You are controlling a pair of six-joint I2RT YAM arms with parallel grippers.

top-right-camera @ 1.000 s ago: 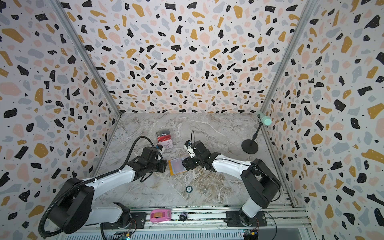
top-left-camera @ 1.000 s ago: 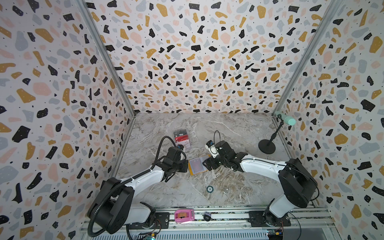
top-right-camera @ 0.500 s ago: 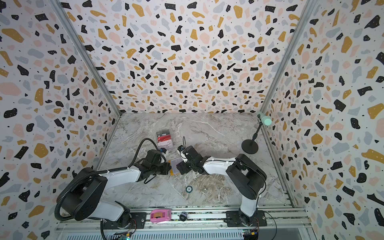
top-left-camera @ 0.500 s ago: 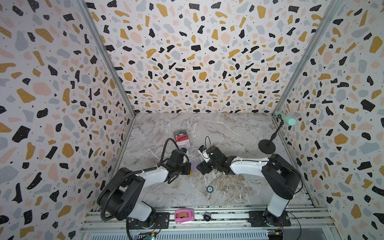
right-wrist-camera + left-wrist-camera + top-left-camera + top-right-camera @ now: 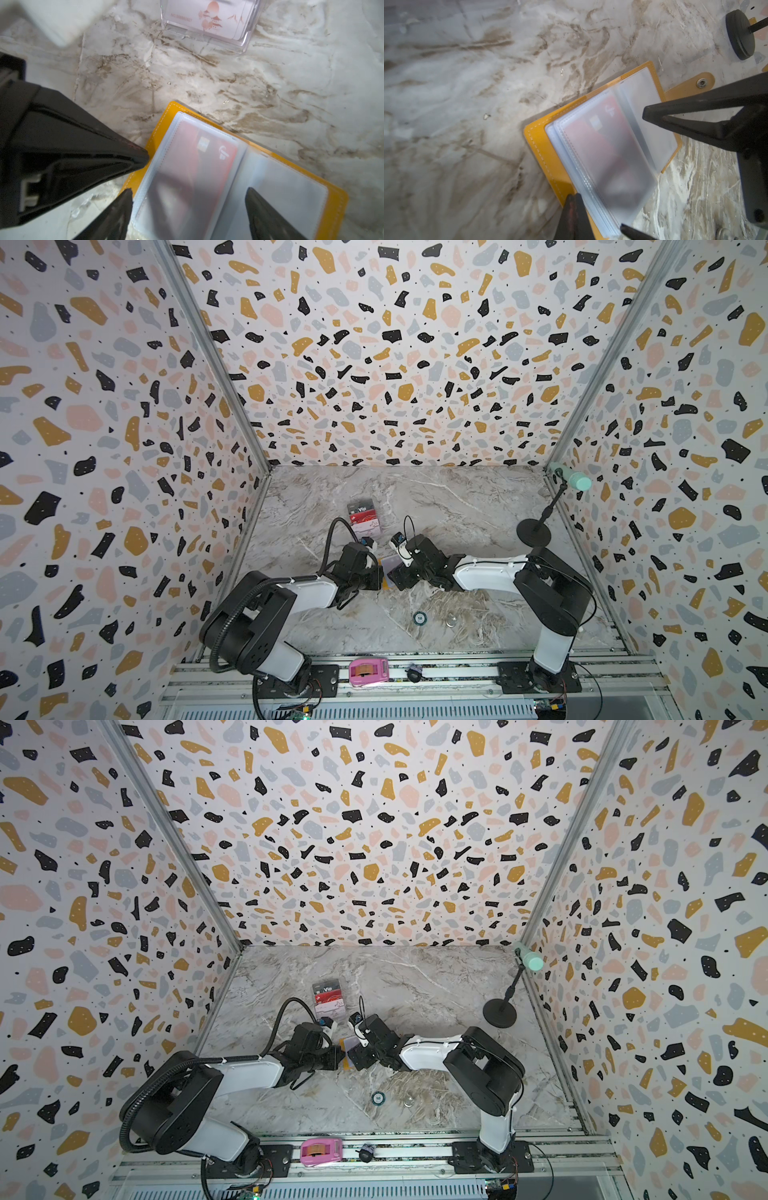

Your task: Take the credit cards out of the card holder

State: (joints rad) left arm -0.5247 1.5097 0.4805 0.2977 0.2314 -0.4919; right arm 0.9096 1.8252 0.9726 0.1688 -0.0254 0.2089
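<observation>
The marble table [image 5: 457, 497] bore an open card holder [image 5: 542, 149], a clear card stand [image 5: 365, 516], a black base [image 5: 533, 533] and a small disc [image 5: 419, 617].

Clear acrylic stand [image 5: 246, 41] on marble tabletop [image 5: 457, 506], black round-based pole stand [image 5: 533, 533] well apart, pink box [image 5: 368, 672] on front rail [image 5: 457, 674]

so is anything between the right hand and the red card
Yes: the red card sits inside a clear sleeve of the open card holder, so plastic covers its face. The open right hand straddles the pages above it; nothing else visible intervenes.
</observation>
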